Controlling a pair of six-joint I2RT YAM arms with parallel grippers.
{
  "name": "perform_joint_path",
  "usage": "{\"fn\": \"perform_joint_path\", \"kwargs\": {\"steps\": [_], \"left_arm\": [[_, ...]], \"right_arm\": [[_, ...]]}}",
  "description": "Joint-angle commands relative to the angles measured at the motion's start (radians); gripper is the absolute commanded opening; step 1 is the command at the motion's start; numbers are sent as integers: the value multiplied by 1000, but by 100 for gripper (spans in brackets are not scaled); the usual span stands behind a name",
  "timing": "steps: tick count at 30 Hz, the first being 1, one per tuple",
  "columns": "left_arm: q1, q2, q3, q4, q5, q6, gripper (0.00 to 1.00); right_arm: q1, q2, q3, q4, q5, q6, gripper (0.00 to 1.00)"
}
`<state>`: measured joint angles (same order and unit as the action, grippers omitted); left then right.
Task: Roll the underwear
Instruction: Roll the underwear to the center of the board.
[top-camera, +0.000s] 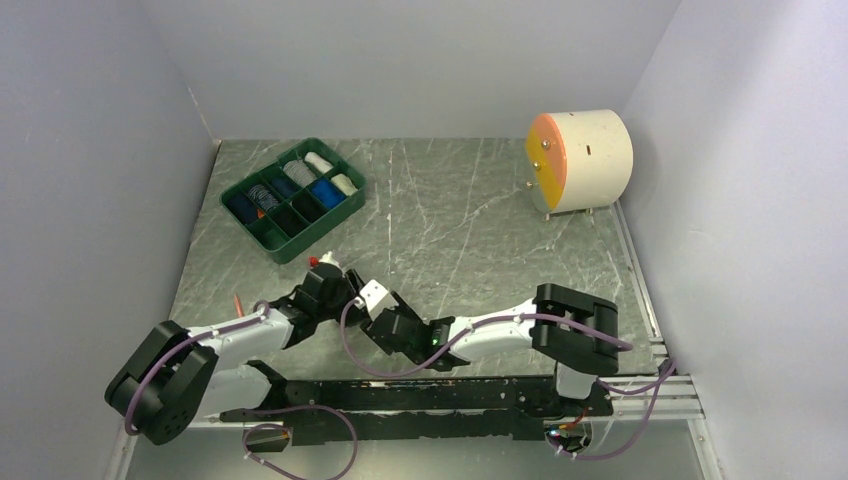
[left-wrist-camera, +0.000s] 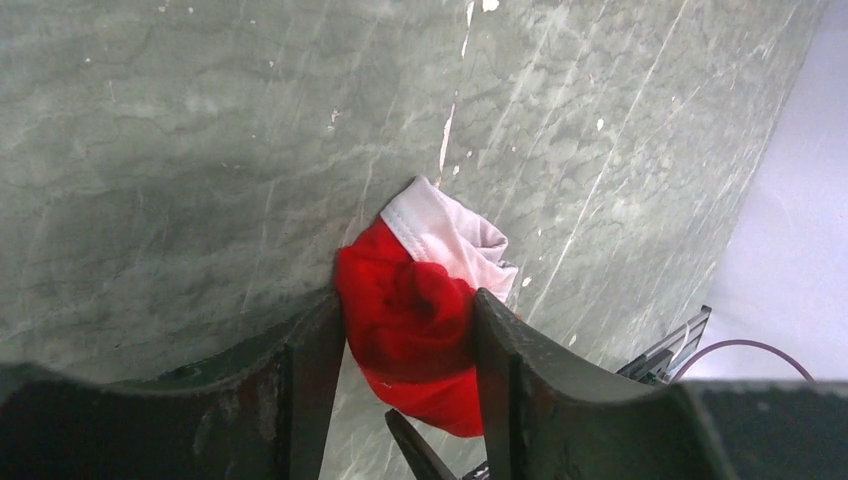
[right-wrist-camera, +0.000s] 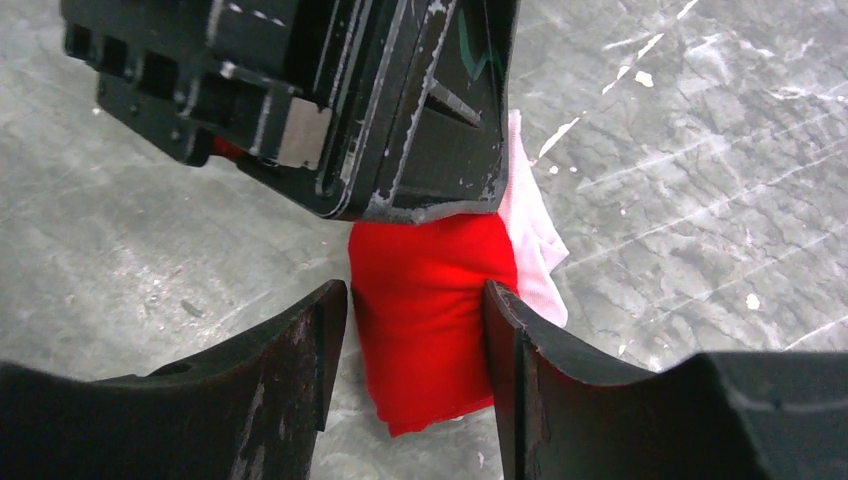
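Left hand (left-wrist-camera: 408, 300): astride red underwear (left-wrist-camera: 410, 340) | right hand (right-wrist-camera: 415, 290): astride it

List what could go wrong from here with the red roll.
The white waistband end sticks out of the red underwear roll, so it may unroll on release. The left gripper and right gripper are both astride the same small bundle, close together; they could collide or tug it apart.
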<state>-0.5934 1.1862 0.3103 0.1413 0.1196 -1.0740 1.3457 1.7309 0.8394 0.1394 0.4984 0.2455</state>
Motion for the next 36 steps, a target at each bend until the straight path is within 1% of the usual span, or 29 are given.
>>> {"fn": "perform_joint_path", "kwargs": {"steps": [1, 8, 10, 12, 15, 18, 27, 29, 32, 36], "left_arm": [[-2, 30, -7, -192, -22, 51, 56], [2, 36, 36, -237, -27, 37, 65], [4, 25, 42, -243, -25, 30, 68], [6, 14, 41, -242, -21, 24, 71], [7, -8, 21, -206, 4, 2, 74], [8, -15, -11, -135, 43, -29, 74], [-9, 52, -52, -16, 88, -86, 74], [-14, 80, -42, -13, 88, -85, 73], [-16, 121, -20, -51, 63, -69, 72], [-17, 167, -23, -26, 64, -72, 69]], "right_arm": [[-7, 88, -63, -123, -13, 49, 54], [-12, 103, -97, -82, -54, 74, 29], [-20, 100, -107, -61, -79, 85, 24], [-34, 93, -122, -34, -117, 103, 21], [-63, 67, -156, 26, -183, 150, 21], [-95, 43, -201, 104, -257, 209, 21], [-169, 32, -300, 322, -418, 358, 23], [-192, 33, -325, 371, -452, 394, 23], [-221, 29, -362, 442, -492, 430, 24], [-254, 31, -401, 519, -560, 464, 24]]}}
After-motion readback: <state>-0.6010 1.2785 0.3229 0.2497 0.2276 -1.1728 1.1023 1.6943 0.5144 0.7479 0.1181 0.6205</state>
